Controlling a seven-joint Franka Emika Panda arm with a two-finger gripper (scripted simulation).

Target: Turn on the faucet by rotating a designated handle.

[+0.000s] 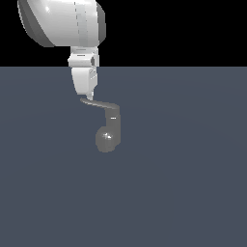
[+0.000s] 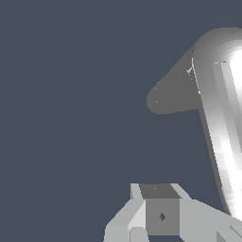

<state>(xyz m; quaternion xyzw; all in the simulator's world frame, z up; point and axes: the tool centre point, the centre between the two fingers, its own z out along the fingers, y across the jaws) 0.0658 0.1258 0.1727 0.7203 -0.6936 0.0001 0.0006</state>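
**A:** Where's your faucet [image 1: 108, 132]?

**B:** On the flat grey floor [image 1: 193, 193], centre of the exterior view. Its handle [image 1: 99, 103] juts toward that view's left, and your gripper [image 1: 89, 96] hangs right at the lever's tip.

**A:** Jaws wide or narrow?

**B:** You can't tell from either view.

**A:** Progress?

**B:** You're apparently at contact; how far it has turned isn't readable, so the rotation likely remains.
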